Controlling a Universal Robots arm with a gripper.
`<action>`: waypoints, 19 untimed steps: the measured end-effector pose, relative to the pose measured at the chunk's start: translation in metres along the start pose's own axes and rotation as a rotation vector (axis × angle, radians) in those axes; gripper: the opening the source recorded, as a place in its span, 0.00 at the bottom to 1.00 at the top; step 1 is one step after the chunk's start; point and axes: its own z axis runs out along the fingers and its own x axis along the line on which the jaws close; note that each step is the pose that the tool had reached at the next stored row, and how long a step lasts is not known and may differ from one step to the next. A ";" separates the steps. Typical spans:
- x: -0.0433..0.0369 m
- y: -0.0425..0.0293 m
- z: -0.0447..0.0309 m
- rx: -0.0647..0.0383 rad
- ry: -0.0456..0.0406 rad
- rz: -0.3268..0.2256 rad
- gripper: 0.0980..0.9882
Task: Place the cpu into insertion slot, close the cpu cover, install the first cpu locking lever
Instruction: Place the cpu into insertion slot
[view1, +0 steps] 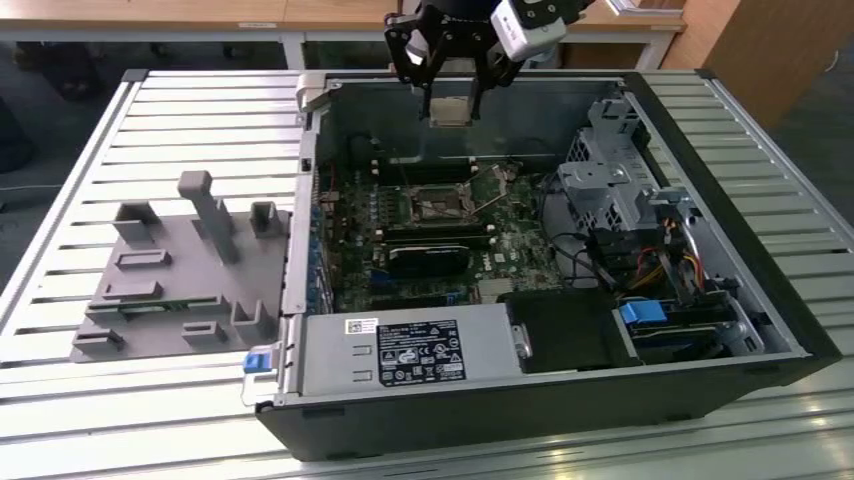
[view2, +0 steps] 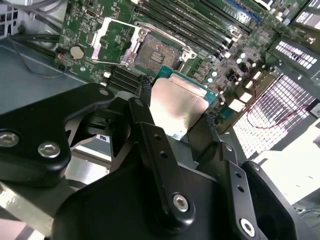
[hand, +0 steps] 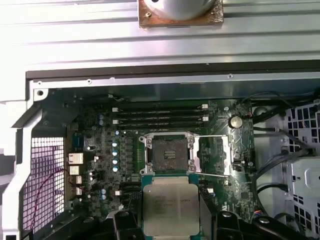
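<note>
Gripper (view1: 453, 98) clamped on the cpu (view1: 451, 110), high over the open case (view1: 747, 300).
Exterior view: the cpu hangs well apart from the slot (view1: 438, 207). Second wrist view: fingers (view2: 144, 86) pinch two opposite edges, with the metal top facing the camera. First wrist view: the square chip sits edge-parallel to the slot, and the cover (hand: 196, 156) is swung open beside it.

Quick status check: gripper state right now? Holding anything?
The gripper: jaws closed on the cpu, which it holds in the air above the motherboard. The insertion slot is empty.
</note>
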 end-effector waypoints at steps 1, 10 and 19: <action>0.0000 0.0000 0.0000 0.000 -0.0013 0.015 0.50; 0.0000 -0.0001 0.0006 -0.003 -0.0155 0.173 0.50; 0.0000 -0.0001 0.0013 -0.007 -0.0301 0.336 0.50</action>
